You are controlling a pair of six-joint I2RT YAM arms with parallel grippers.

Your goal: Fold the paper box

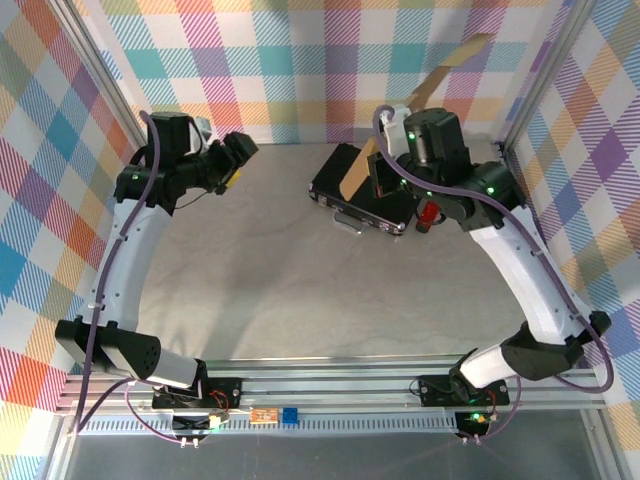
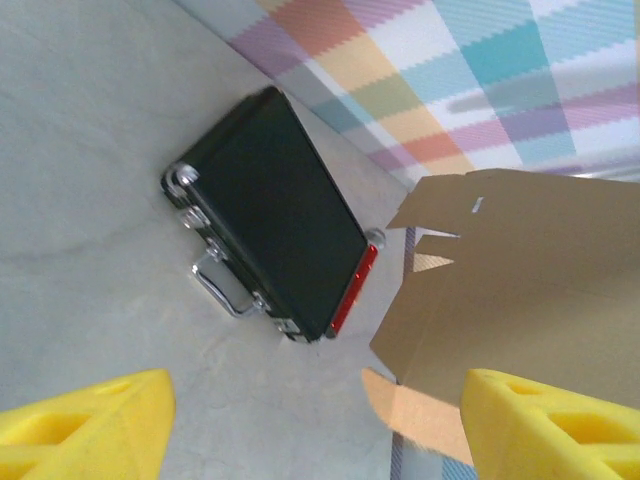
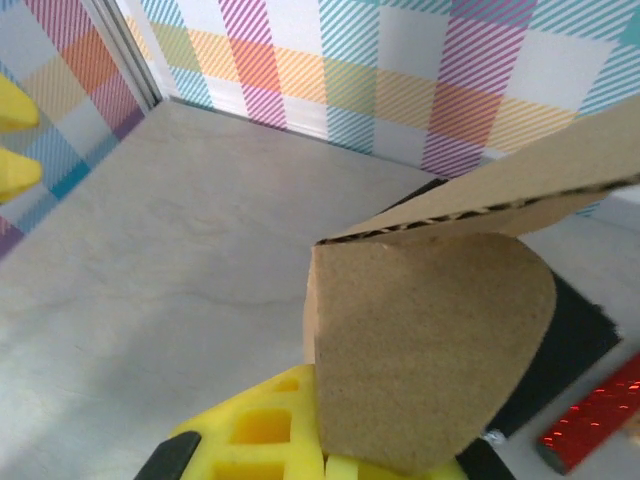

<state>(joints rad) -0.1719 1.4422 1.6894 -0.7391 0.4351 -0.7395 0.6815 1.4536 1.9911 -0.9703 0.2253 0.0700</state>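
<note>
You are holding the paper box (image 3: 430,340) clear of the table (image 1: 250,260) with your right end effector (image 1: 382,172). Its fingers are pressing together on a rounded flap at the sheet's lower end. Your left end effector (image 1: 240,160) is hovering well apart to the left, fingers spread and gripping nothing, and is facing the sheet's slitted flaps. Just beneath the gripped end, a black case (image 2: 270,230) with metal latches and a handle is lying flat on the table, with a red tube beside it. From the grip, the brown cardboard is slanting up and away toward the plaid back wall (image 1: 300,60). In the right wrist view the flap is covering one finger. From above, your right arm is hiding part of the case. The sheet is running off the edge of the left wrist view.
</note>
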